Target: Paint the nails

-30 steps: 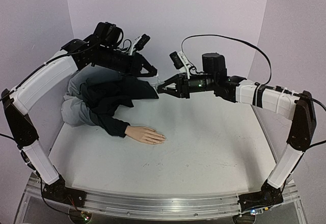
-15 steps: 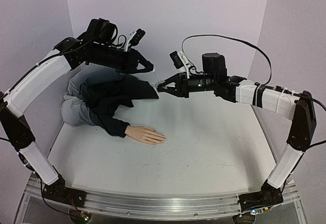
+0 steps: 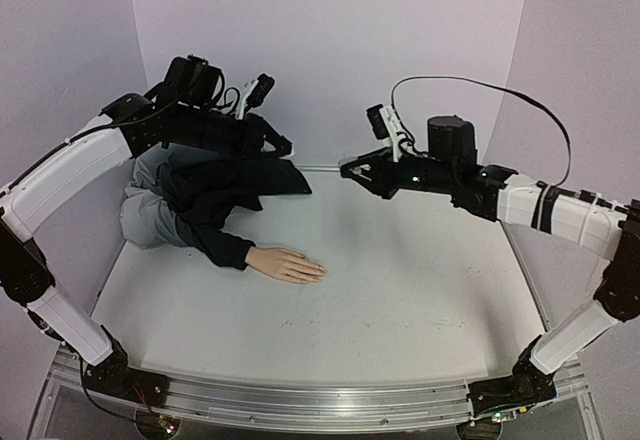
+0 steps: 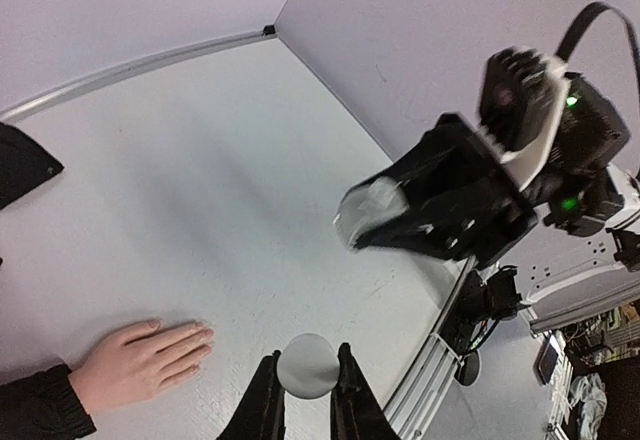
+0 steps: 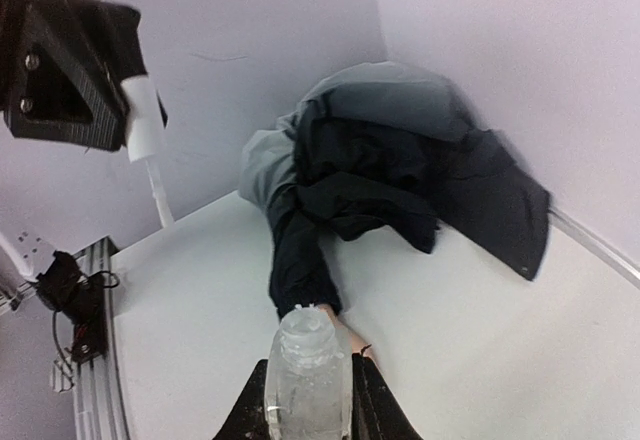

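Note:
The pale mannequin hand (image 3: 288, 264) lies flat on the white table (image 3: 420, 290), coming out of a dark sleeve (image 3: 222, 246). Its nails (image 4: 203, 336) are too small to make out. My left gripper (image 3: 285, 146) hangs above the jacket, shut on a round white cap (image 4: 307, 365). The cap (image 5: 145, 125) carries a thin brush stem (image 5: 160, 195) pointing down. To its right, my right gripper (image 3: 347, 168) is shut on a small clear bottle (image 5: 305, 380) with an uncovered neck. In the right wrist view the bottle hides most of the hand.
A crumpled dark and grey jacket (image 3: 200, 190) is heaped at the back left against the wall. A metal rail (image 3: 300, 400) runs along the table's near edge. Lilac walls close in the back and sides.
The two grippers have drawn apart: the right arm swung right with the bottle, and the left arm moved left with the cap. The mannequin hand has not moved.

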